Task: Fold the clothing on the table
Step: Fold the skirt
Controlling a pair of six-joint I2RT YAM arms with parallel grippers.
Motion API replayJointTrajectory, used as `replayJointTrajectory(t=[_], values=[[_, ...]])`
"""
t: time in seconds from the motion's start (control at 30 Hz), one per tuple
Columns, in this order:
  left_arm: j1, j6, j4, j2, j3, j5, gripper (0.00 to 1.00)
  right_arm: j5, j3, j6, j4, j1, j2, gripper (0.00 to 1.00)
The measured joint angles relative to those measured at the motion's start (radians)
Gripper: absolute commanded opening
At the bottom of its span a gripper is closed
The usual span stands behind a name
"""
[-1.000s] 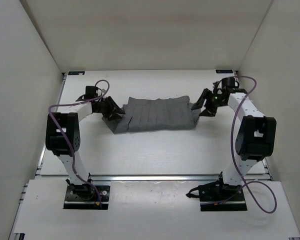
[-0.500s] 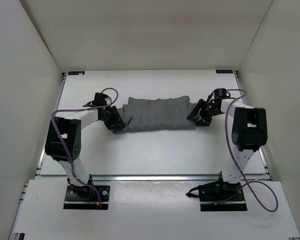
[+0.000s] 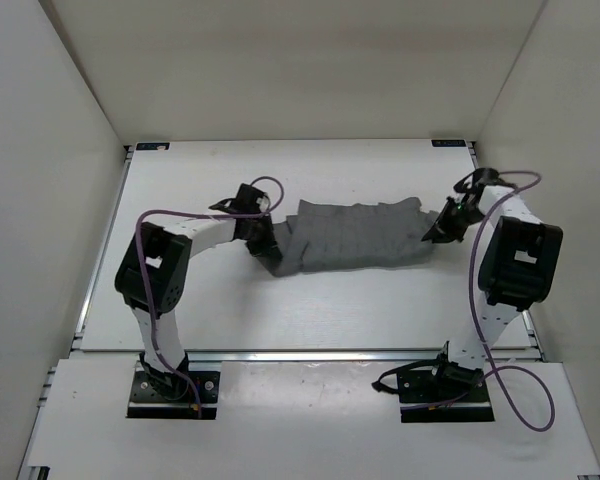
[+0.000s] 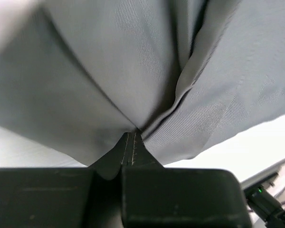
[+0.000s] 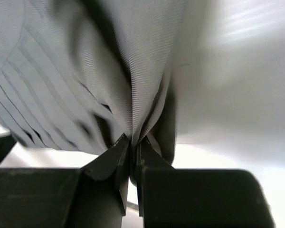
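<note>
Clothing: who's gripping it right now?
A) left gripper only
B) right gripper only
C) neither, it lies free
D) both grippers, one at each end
D: each wrist view shows fabric pinched between shut fingers, the left gripper on the left end of the clothing and the right gripper on its right end.

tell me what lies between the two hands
Only the grey clothing, spanning from the left hand to the right hand, each shut on one end; the top view shows it.
</note>
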Motion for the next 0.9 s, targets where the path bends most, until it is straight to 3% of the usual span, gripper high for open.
replayJointTrajectory(t=[0.13, 0.27, 0.4, 0.53, 0.73, 0.9], values=[[-0.102, -0.055, 0.056, 0.074, 0.080, 0.020, 0.00, 0.150, 0.244, -0.060, -0.131, 0.040, -0.028, 0.00], [-0.124, -0.104, 0.087, 0.141, 0.111, 0.035, 0.00, 0.203, 0.363, -0.045, -0.114, 0.277, -0.108, 0.00], [-0.110, -0.133, 0.094, 0.161, 0.133, 0.046, 0.00, 0.178, 0.285, 0.031, 0.043, 0.610, -0.155, 0.00], [-0.092, -0.137, 0.095, 0.161, 0.136, 0.046, 0.00, 0.139, 0.129, 0.106, 0.167, 0.830, -0.103, 0.00], [-0.066, -0.140, 0.124, 0.152, 0.098, 0.060, 0.00, 0.138, 0.097, 0.161, 0.204, 0.903, 0.129, 0.00], [-0.038, -0.154, 0.180, 0.088, -0.011, 0.092, 0.00, 0.125, 0.067, 0.184, 0.243, 0.898, 0.129, 0.04]])
